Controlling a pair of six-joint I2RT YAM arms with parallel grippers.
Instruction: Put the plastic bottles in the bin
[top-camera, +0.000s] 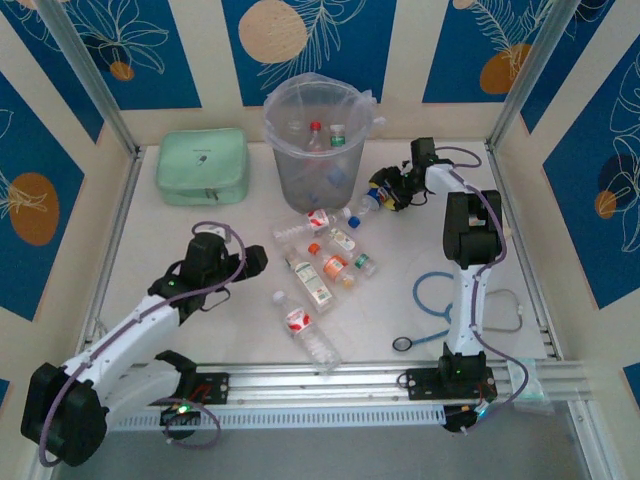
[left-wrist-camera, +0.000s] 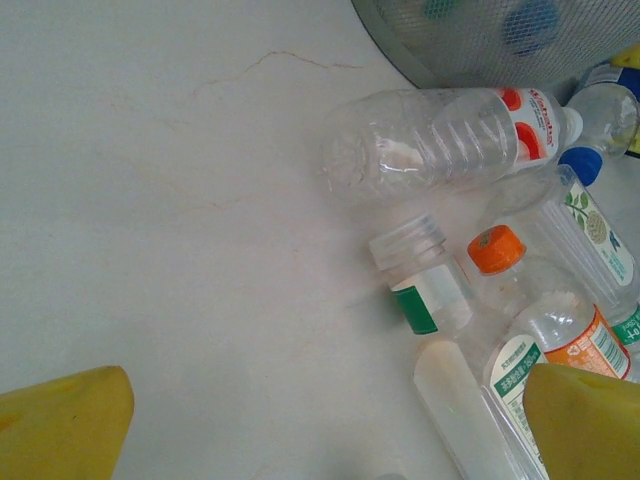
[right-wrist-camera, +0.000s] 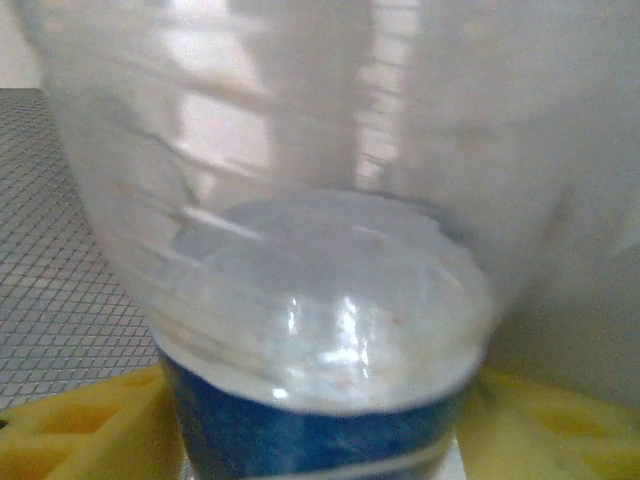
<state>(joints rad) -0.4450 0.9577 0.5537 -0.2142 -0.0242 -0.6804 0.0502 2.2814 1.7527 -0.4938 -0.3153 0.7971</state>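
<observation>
several plastic bottles (top-camera: 308, 278) lie on the worktop (top-camera: 200, 235) just right of my left fingers (left-wrist-camera: 62, 425), which are apart, while my right fingers (right-wrist-camera: 70, 425) are closing on a blue-labelled bottle (right-wrist-camera: 320, 300), and the bin (top-camera: 300, 165) stands just to its left, nearest my right arm.

L pincer (left-wrist-camera: 322, 430) agape, R pincer (top-camera: 384, 191) closing

Bin (top-camera: 318, 150): one.
Plastic bottles (top-camera: 308, 276): nine countable.
- Four clustered just ahead of the left gripper's (top-camera: 252, 262) fingers.
- One lying apart, off to the side of those fingers.
- One blue-capped bottle (top-camera: 368, 203) between the right gripper's (top-camera: 385, 190) fingers.
- At least three seen through the bin wall, beyond both pairs of fingers.

Mint-green zip case (top-camera: 200, 166): one.
Blue stethoscope (top-camera: 470, 318): one.
Arms: two.
</observation>
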